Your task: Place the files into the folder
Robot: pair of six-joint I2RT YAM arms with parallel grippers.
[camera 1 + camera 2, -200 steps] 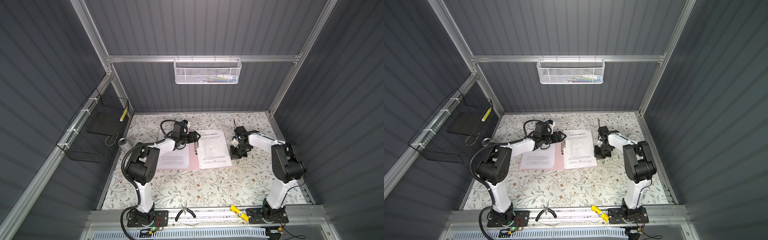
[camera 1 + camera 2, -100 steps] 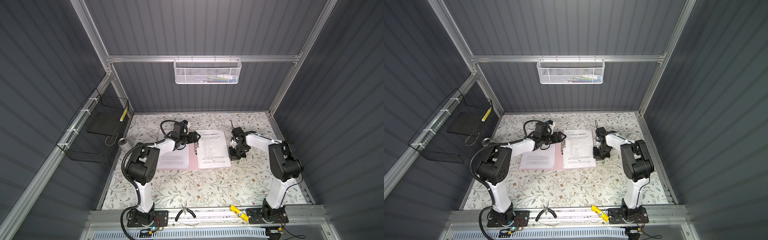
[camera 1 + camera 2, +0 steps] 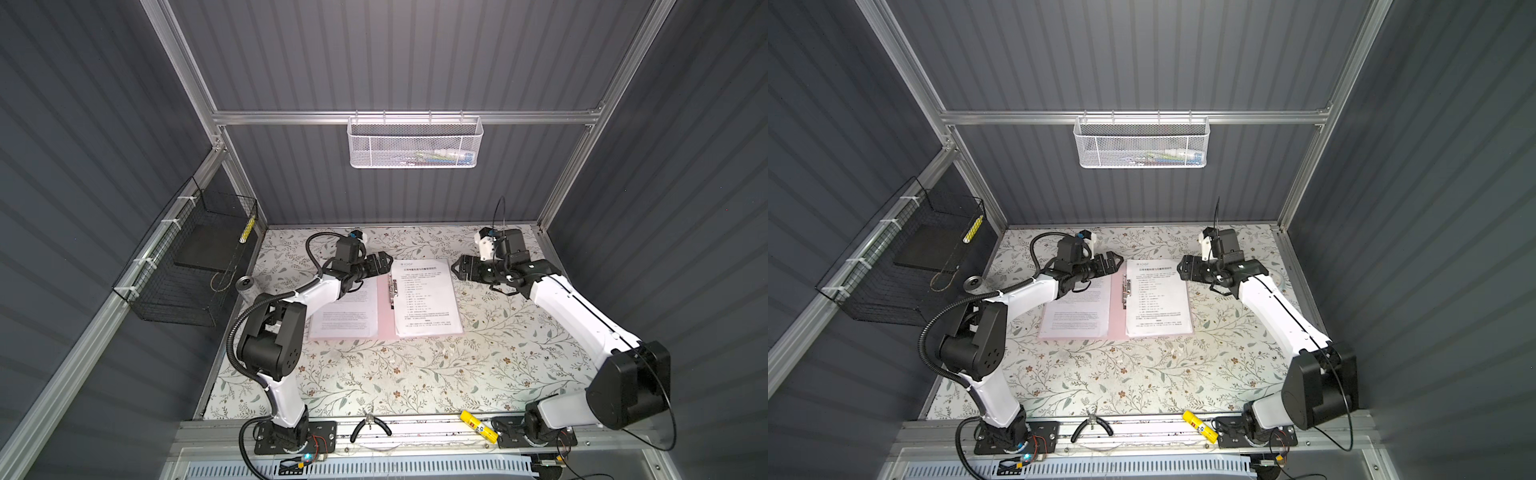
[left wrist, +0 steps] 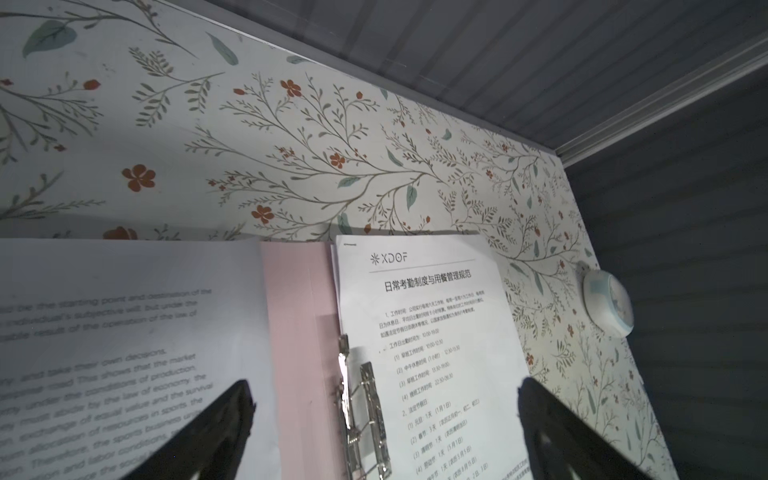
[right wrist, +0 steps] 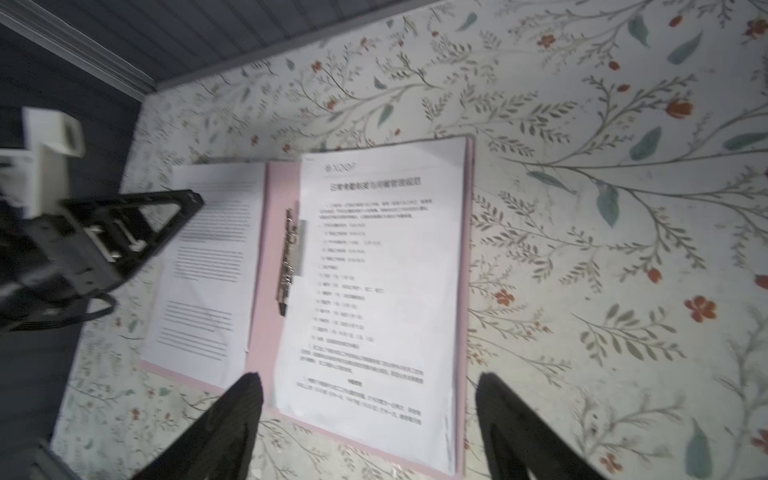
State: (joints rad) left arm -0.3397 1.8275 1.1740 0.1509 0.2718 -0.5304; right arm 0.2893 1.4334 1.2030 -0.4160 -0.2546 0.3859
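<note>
**Files lie in the open folder, both grippers empty**

Both grippers stand spread wide with nothing between their fingers. The left gripper (image 3: 386,262) hovers just over the far end of the spine. The right gripper (image 3: 457,268) hangs near the folder's far outer corner and appears raised off it.

Between them the folder (image 3: 384,320), thin pale pink card, lies open and flat on the floral table (image 3: 415,374). Ahead of the right gripper the files (image 3: 426,299), smooth white sheets under a bold heading, cover one half. Their inner edge meets the shiny metal clip (image 3: 390,289). A second printed sheet (image 3: 345,309) lies beneath the left arm.

Placing looks finished, though I cannot tell whether the clip grips the paper. Closing the cover probably comes next. That calls for getting a fingertip under limp, flat card without dragging the loose sheets.
</note>
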